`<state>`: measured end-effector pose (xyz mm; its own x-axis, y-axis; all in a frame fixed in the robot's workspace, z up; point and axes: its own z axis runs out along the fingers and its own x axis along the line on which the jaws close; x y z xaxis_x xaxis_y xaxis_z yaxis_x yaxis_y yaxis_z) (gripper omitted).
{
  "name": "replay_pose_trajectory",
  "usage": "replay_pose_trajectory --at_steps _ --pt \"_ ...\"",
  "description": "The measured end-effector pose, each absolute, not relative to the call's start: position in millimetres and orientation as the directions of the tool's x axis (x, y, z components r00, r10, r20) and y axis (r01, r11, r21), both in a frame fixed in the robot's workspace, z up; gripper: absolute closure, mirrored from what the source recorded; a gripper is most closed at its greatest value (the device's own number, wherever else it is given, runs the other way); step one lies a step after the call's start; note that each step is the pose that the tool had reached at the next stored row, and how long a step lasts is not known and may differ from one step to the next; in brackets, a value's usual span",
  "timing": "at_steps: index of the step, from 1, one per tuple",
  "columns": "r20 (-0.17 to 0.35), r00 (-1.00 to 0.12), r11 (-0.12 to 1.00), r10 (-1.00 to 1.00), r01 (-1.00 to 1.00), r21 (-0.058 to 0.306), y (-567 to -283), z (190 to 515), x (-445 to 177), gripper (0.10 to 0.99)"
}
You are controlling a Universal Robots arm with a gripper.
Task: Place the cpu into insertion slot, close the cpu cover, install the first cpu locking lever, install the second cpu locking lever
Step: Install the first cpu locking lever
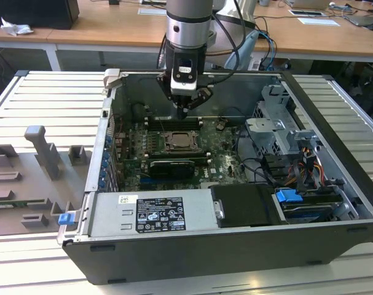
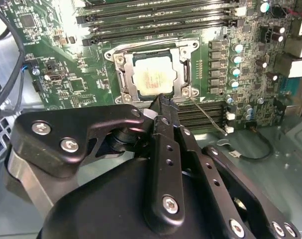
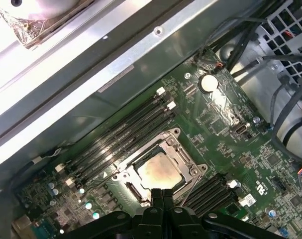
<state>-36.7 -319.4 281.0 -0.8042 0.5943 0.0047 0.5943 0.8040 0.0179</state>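
Observation:
The cpu (image 2: 151, 75) lies flat in its socket on the green motherboard, its pale metal top showing through the window of the cpu cover (image 2: 182, 74), which lies down around it. A thin metal lever rod (image 2: 208, 117) sticks out sideways from one socket corner. My gripper (image 2: 161, 101) hangs just above the socket edge next to that corner, shut, with nothing between its fingers. In the exterior view the gripper (image 1: 183, 113) hovers inside the open computer case a little behind the cpu (image 1: 178, 141). The first wrist view shows the cpu (image 3: 158, 172) and cover (image 3: 186, 162) just beyond the gripper (image 3: 163, 192).
Black memory slots (image 2: 155, 22) run along both sides of the socket. A power supply (image 1: 152, 214), a drive cage (image 1: 278, 123) and loose cables (image 1: 260, 166) crowd the case. The case walls (image 1: 235, 83) stand close behind. A grey fixture (image 1: 42, 150) sits on the table at the exterior view's left.

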Motion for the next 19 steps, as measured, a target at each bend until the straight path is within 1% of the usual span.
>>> replay_pose_trajectory --at_steps 8,19 --pt "0.005 -0.892 0.892 0.452 0.452 0.018 -319.4 280.9 -36.7 0.980" --pt "0.005 -0.938 0.938 0.346 0.346 0.018 -319.4 280.8 -36.7 0.980"
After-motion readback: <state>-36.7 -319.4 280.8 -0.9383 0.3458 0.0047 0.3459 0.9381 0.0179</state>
